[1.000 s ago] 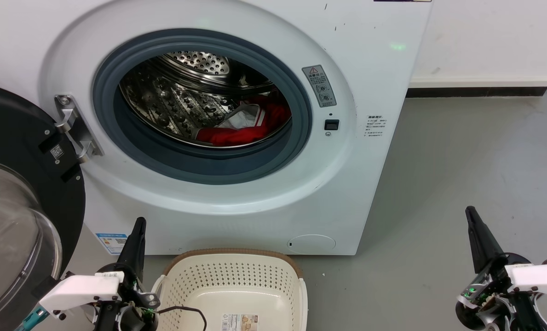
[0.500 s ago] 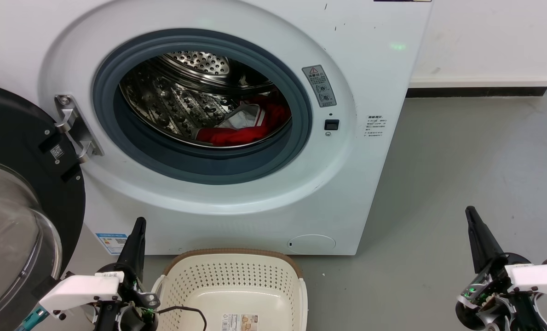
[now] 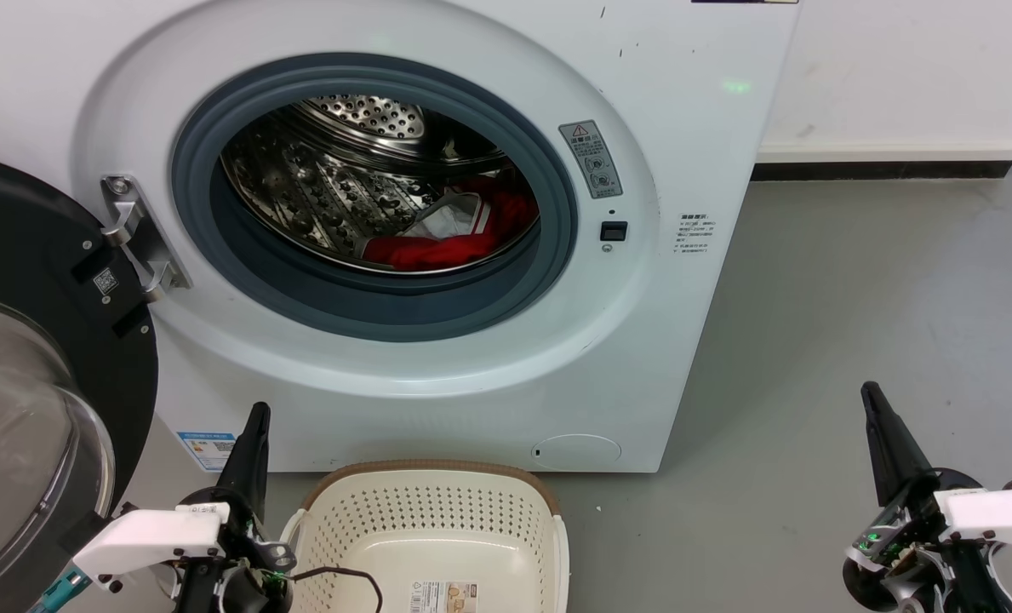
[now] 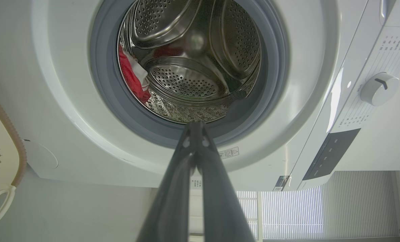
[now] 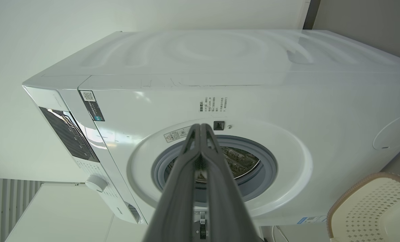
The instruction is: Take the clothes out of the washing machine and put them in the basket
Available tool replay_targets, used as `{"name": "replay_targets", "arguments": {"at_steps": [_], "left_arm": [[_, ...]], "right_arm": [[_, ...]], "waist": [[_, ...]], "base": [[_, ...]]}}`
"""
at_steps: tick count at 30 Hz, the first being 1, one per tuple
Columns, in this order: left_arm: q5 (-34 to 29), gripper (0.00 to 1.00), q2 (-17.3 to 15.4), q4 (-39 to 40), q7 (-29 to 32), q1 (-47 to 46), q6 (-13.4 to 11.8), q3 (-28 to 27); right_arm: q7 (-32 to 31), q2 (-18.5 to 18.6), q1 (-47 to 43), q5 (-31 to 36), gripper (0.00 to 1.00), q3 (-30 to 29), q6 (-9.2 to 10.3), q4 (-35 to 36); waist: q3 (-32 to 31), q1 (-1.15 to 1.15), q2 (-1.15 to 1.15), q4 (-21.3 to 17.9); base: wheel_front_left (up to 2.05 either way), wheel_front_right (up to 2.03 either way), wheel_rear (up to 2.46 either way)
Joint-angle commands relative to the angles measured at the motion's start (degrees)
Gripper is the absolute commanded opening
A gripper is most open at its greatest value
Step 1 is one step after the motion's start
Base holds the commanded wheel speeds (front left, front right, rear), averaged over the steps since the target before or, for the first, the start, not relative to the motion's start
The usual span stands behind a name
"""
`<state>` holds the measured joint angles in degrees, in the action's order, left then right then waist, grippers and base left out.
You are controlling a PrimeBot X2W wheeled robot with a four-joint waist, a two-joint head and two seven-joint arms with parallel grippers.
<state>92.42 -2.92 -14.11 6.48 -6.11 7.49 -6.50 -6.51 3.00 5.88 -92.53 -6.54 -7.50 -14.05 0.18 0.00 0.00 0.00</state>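
Door [image 3: 42, 255] swung wide, and the clothes [image 3: 454, 243] lay low inside the washing machine [image 3: 642, 340], right of centre. The basket [image 3: 437, 467] sat just below the porthole, placed to catch them. Left gripper [image 3: 258, 411] and right gripper [image 3: 869, 390] flanked it, fingers pressed together, empty; reach-in not yet begun.

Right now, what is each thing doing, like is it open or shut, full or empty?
washing machine, door swung wide open.
clothes, lying crumpled inside the drum.
basket, upright on the floor, no clothes inside.
left gripper, shut, holding nothing.
right gripper, shut, holding nothing.
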Motion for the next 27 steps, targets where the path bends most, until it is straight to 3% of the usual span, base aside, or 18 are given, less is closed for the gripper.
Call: {"name": "replay_targets", "arguments": {"at_steps": [1, 15, 27], "left_arm": [[-0.01, 1.00, 0.00, -0.05, -0.01, 0.01, 0.00, 0.02], [-4.09, 1.00, 0.02, 1.79, -3.55, -0.23, -0.01, 2.97], [-17.49, 1.00, 0.01, 4.21, -6.57, -0.74, -0.01, 4.31]], "right_arm": [[0.00, 0.00, -0.01, 0.00, 1.00, 0.01, 0.00, -0.03], [3.52, 0.33, -1.29, 3.84, 1.00, 1.80, 0.01, 2.20], [6.55, 0.07, -2.19, 20.86, 1.00, 1.45, 0.01, 5.53]], "waist": [[0.00, 0.00, 0.00, 0.00], [0.13, 0.00, 0.00, -0.03], [0.18, 0.00, 0.00, -0.06]], "base": [[0.00, 0.00, 0.00], [0.00, 0.00, 0.00], [0.00, 0.00, 0.00]]}}
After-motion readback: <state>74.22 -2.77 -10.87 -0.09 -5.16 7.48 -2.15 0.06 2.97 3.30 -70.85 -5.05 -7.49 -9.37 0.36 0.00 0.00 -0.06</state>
